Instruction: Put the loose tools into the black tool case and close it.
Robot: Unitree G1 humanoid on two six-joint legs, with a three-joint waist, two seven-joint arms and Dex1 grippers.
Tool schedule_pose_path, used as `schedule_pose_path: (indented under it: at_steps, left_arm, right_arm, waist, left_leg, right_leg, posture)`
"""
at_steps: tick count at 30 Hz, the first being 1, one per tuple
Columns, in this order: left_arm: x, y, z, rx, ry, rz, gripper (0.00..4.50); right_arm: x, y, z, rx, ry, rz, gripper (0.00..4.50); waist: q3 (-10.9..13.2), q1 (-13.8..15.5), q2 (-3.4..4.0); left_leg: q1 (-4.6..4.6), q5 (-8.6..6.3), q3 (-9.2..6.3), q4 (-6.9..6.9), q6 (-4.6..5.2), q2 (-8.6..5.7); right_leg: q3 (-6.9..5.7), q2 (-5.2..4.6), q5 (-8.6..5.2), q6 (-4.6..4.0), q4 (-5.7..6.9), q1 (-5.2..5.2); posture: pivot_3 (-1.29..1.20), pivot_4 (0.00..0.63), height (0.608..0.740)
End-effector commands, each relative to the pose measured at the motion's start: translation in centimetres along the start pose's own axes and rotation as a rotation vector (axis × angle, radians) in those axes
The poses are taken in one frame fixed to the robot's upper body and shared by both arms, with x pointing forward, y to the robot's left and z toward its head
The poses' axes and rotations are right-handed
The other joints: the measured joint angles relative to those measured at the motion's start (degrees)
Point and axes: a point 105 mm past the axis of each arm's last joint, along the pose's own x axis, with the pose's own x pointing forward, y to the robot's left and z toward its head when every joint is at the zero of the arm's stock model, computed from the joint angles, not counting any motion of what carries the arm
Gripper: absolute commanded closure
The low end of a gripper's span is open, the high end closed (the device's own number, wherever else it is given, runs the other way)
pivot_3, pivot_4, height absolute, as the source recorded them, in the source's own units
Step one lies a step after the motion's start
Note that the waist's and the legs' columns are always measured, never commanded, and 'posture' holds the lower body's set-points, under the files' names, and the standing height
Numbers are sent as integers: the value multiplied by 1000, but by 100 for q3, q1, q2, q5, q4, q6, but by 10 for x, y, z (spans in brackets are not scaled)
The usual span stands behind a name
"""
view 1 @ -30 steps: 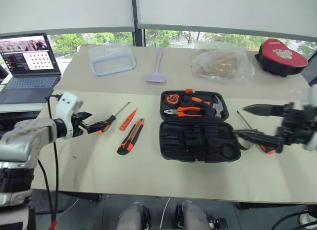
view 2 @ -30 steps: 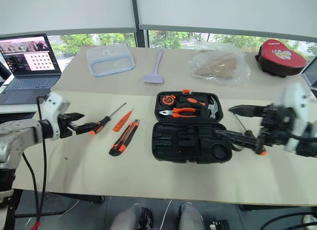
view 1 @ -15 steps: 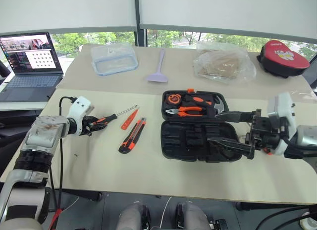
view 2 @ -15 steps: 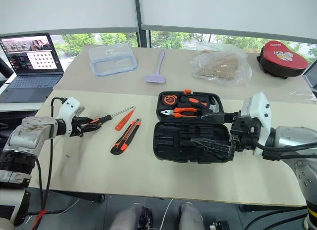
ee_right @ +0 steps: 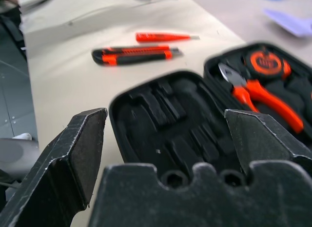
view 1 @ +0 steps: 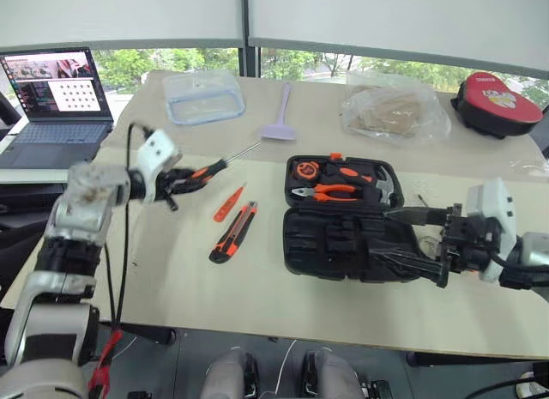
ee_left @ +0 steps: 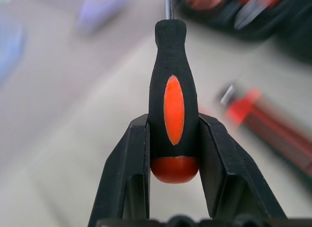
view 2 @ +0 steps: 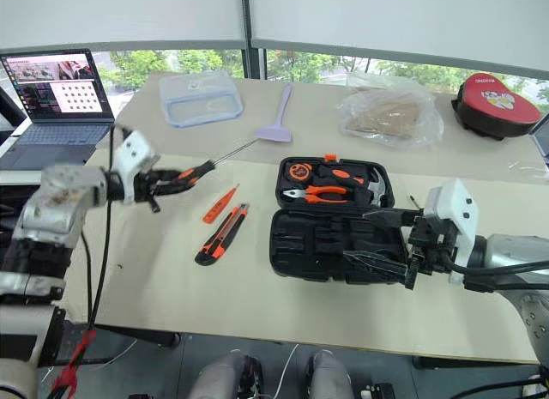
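A black-and-orange screwdriver (ee_left: 174, 110) is pinched in the left claw (view 1: 176, 183), raised off the bench (view 1: 257, 287). The right claw (view 2: 382, 240) is spread beside the open tool case (view 2: 330, 219). No writing can be read.

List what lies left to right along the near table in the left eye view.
Left claw holding a screwdriver → slim orange screwdriver → utility knife → open tool case → right claw.

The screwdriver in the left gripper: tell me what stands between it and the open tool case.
Nothing visible blocks it. The screwdriver is clamped in the left gripper, lifted off the table. Between it and the black tool case only the slim orange screwdriver and utility knife lie flat on the table, below the path.
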Motion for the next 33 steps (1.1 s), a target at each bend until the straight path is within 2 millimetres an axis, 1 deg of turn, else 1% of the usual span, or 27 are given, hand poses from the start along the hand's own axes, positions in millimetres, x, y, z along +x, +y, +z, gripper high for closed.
schedule_pose_path:
  at_steps: [1,4,7,10,13,15,22,27,32,33]
  left_arm:
    - [33,-28,16,144,-23,-160,3652]
    - [63,-48,23,173,-33,-241,3652]
    - [85,-66,19,205,6,-315,3652]
    - [103,-76,13,274,53,-322,3652]
    - [116,-78,14,298,74,-299,3652]
    - [121,-81,15,306,80,-301,3652]
    - [126,-88,18,307,73,-335,3652]
    - [136,-90,22,293,87,-331,3652]
    - [136,-90,20,300,94,-352,3652]
    - [135,-89,24,290,80,-351,3152]
  right_arm:
    - [-10,-12,6,-57,-3,-103,0]
    - [-14,-12,3,-51,5,-127,0]
    - [-17,-9,-1,-48,20,-146,0]
    - [-21,-9,-2,-34,12,-171,0]
    - [-22,-6,-2,-26,4,-184,0]
    - [-22,-5,-2,-24,2,-189,0]
    - [-22,-5,-4,-17,-3,-212,0]
    - [-21,-4,-6,-8,-10,-221,0]
    - [-21,-2,-7,-8,-10,-222,0]
    - [-21,-2,-7,-6,-11,-223,0]
  waist:
    - [0,-11,0]
    - [1,-38,-2]
    - [3,-61,-4]
    - [3,-73,-5]
    - [3,-64,-5]
    - [3,-63,-5]
    - [3,-57,-5]
    - [3,-47,-6]
    - [3,-53,-6]
    - [4,-56,-6]
  left_leg:
    - [2,0,0,1,2,-1]
    - [-1,1,-1,5,4,0]
    - [-5,2,-5,5,4,1]
    - [-5,2,-6,5,5,2]
    - [-4,2,-12,6,6,3]
    - [-7,1,-16,8,8,2]
    - [-19,2,-31,13,13,1]
    - [-22,2,-35,16,14,1]
    - [-25,2,-40,17,16,-1]
    - [-24,2,-41,17,16,0]
  right_leg:
    - [0,-1,1,3,0,3]
    - [2,1,2,5,3,-1]
    - [1,6,2,6,1,-3]
    - [2,7,2,6,1,-4]
    - [2,5,2,6,1,-1]
    - [1,3,2,6,0,-1]
    - [-5,-4,2,6,0,-4]
    - [-9,-4,2,6,0,-2]
    - [-8,-4,3,6,0,-3]
    - [-8,-4,3,6,0,-3]
  posture:
    - [0,150,731]
    - [0,150,731]
    - [0,150,731]
    - [0,150,731]
    - [0,150,731]
    - [0,150,731]
    - [0,150,731]
    - [0,150,731]
    - [0,150,731]
    - [0,150,731]
